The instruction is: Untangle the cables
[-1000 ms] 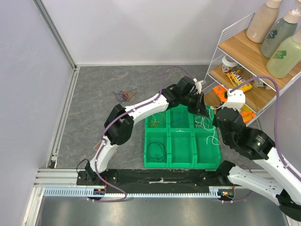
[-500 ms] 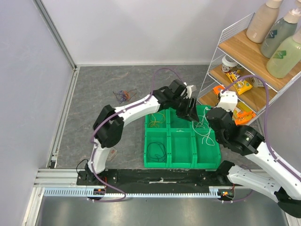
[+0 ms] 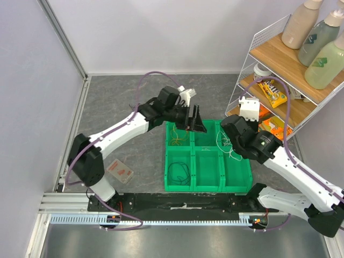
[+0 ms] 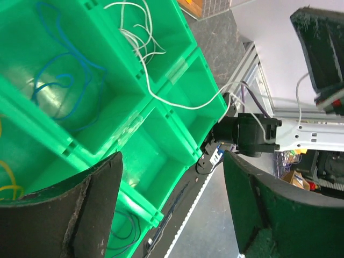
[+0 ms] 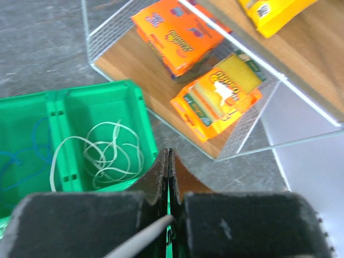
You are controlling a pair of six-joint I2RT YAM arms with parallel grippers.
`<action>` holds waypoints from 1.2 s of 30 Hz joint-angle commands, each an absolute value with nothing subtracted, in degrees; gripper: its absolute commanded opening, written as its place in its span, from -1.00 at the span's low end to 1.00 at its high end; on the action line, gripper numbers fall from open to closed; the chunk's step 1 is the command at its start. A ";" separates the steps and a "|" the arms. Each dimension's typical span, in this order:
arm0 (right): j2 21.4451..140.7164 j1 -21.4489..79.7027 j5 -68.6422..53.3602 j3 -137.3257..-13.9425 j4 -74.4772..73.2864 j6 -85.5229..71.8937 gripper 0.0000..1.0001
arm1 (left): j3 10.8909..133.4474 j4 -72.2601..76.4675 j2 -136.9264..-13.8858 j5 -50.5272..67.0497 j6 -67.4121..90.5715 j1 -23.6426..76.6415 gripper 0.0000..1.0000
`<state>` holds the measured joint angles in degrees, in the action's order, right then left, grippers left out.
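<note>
The green bin holds sorted cables: a yellow one back left, a dark one front left, and a white one back right. The left wrist view also shows a blue cable beside the white cable. One white strand trails over the bin wall. My left gripper hovers open over the back of the bin with nothing between its fingers. My right gripper is shut at the back right compartment, and a pale strand runs into its seam. The loose bundle is hidden.
A wire shelf with orange snack packets and bottles stands close at the right. A small clear packet lies on the grey table near the left arm. A metal rail runs along the near edge.
My left gripper has opened and swung left from the back right compartment towards the bin's back left. The right arm has leaned left over the bin, still shut.
</note>
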<state>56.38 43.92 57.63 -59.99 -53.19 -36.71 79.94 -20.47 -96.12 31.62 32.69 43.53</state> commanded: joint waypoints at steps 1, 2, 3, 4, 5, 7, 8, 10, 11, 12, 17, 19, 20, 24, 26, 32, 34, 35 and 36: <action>59.40 41.31 66.69 -65.55 -55.45 -34.72 -1.00 | 74.90 -18.45 -86.15 31.82 28.83 40.44 0.60; 60.63 40.79 68.62 -66.78 -56.42 -34.28 -1.00 | 73.84 -18.72 -84.22 31.82 28.57 39.65 0.60; 61.78 40.61 70.21 -68.01 -56.69 -33.41 -1.00 | 72.52 -18.89 -81.76 31.82 28.30 39.03 0.60; 63.53 40.52 71.70 -69.33 -56.69 -32.53 -1.00 | 71.03 -19.16 -79.56 31.82 28.13 38.24 0.60; 65.37 40.34 73.28 -69.95 -56.78 -32.17 -1.00 | 70.15 -19.60 -77.63 31.73 27.86 37.71 0.60; 69.06 39.99 74.61 -70.66 -56.69 -31.99 -1.00 | 68.56 -20.56 -73.76 30.85 27.42 36.92 0.60; 71.26 39.82 75.05 -70.66 -56.69 -32.43 -1.00 | 68.03 -21.09 -71.74 30.33 27.07 36.57 0.61; 75.48 38.50 75.15 -70.66 -56.34 -33.22 -1.00 | 67.50 -22.49 -68.48 29.27 26.63 35.95 0.61; 77.67 37.71 74.80 -70.75 -56.16 -33.48 -1.00 | 67.41 -23.46 -66.64 29.01 26.37 35.69 0.62; 79.17 36.66 74.01 -70.40 -55.29 -33.14 -1.00 | 67.41 -24.16 -65.93 28.92 25.85 35.42 0.62; 83.58 30.43 54.39 -65.84 -42.39 -23.14 -1.00 | 67.15 -27.86 -61.35 27.69 23.91 34.37 0.65; 84.55 27.18 40.93 -64.43 -39.47 -21.36 -1.00 | 66.54 -28.21 -60.30 27.60 23.64 34.19 0.65; 84.90 26.20 35.74 -63.73 -38.24 -20.84 -1.00 | 66.27 -28.21 -59.94 27.68 23.64 33.93 0.65; 85.87 23.30 26.39 -61.61 -36.91 -19.25 -0.99 | 64.87 -27.95 -58.98 28.21 23.90 33.84 0.65; 86.05 21.63 21.91 -61.35 -36.65 -17.76 -0.97 | 64.51 -27.60 -58.89 28.82 24.08 33.75 0.65; 84.90 20.39 19.33 -59.86 -37.61 -16.08 -0.84 | 64.16 -27.07 -58.97 29.88 24.35 33.66 0.66; 84.55 20.30 19.69 -58.72 -37.53 -15.38 -0.74 | 63.99 -27.16 -59.06 30.06 24.52 33.58 0.66; 84.46 20.30 20.12 -58.10 -37.70 -15.29 -0.71 | 63.90 -26.90 -58.98 30.23 24.61 33.57 0.66; 84.29 20.30 20.47 -58.10 -37.97 -15.38 -0.70 | 63.81 -26.72 -59.06 30.41 24.70 33.57 0.66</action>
<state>86.02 20.45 21.85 -59.48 -38.15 -17.21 64.14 -28.18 -59.94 29.06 26.46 33.82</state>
